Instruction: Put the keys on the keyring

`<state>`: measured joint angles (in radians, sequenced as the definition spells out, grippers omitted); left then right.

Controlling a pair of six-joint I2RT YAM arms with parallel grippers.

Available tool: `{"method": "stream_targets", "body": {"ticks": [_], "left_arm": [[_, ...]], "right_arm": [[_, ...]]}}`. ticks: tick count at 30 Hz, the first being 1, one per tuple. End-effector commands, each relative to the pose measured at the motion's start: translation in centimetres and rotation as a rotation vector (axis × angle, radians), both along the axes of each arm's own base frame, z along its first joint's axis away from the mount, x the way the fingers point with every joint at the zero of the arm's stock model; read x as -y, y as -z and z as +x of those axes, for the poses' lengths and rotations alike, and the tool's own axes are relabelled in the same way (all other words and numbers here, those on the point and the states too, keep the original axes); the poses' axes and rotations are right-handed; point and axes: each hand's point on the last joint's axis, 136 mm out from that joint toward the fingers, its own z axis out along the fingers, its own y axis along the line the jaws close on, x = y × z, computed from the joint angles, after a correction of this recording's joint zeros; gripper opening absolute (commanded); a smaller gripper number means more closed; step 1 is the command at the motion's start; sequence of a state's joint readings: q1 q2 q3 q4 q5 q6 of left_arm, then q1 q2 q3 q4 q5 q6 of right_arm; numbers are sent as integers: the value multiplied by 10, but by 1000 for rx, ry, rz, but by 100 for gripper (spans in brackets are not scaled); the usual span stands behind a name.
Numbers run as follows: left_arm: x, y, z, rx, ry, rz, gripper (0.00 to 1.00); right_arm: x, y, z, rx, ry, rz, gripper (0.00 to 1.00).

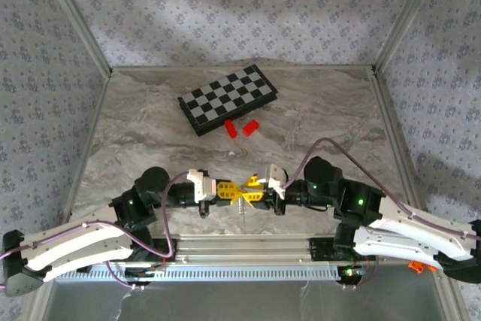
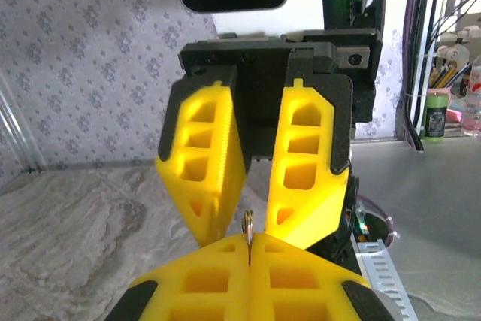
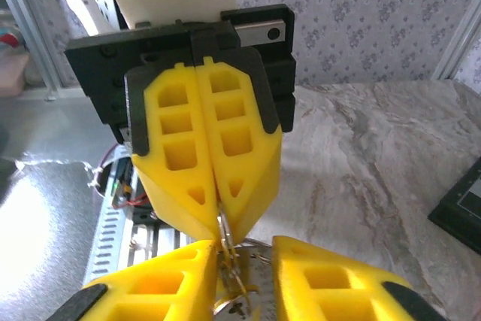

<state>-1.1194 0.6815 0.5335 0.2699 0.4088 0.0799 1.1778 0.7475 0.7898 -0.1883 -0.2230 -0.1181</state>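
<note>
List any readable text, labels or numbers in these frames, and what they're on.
No text here is legible.
Green-topped container beyond the table: it has a label, too blurred to read.
Chessboard: no lettering or numbers can be made out.
Right claw's yellow fingers: no markings.

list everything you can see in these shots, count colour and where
chessboard: 1, black and white, far middle of the table
red blocks: 2, red, just in front of the chessboard's near edge
keyring: 1, thin pale loop with chain, hanging between the two grippers
table: 1, grey marbled top
walls: 3, grey patterned, around the table
left gripper: 1, yellow fingers, shut on the keyring, near middle
right gripper: 1, yellow fingers, open, tips facing the left gripper
</note>
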Motion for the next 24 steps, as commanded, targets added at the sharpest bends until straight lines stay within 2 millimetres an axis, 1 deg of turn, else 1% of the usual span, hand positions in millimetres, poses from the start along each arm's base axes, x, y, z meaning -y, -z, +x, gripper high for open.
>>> {"method": "stream_targets", "body": {"ticks": [1,5,9,13,14,16,17,19,24], "left_arm": [[-3,-27,-11,28,51,-109,0],[-3,-27,-11,24,51,-114,0],[-3,-23,-9,23,42,-109,0],[-2,-17,-4,31,12,-62,0],[-2,-13,0,33,-10,-30,2],[-2,-2,8,45,-56,44,9],[-3,4,12,47,-79,79,12],[-4,12,17,53,-107,122,16],[-2,20,20,52,-113,180,16]], "right_arm": [[-2,-11,1,-4,0,60,21],[-2,-8,1,-6,0,59,13],[-2,-7,2,0,1,60,0],[2,-5,8,16,36,22,0],[3,-3,11,16,52,-8,0],[4,3,16,15,72,-77,0],[5,9,17,15,78,-123,0],[4,15,18,19,82,-185,0],[3,32,20,25,80,-326,0]]}}
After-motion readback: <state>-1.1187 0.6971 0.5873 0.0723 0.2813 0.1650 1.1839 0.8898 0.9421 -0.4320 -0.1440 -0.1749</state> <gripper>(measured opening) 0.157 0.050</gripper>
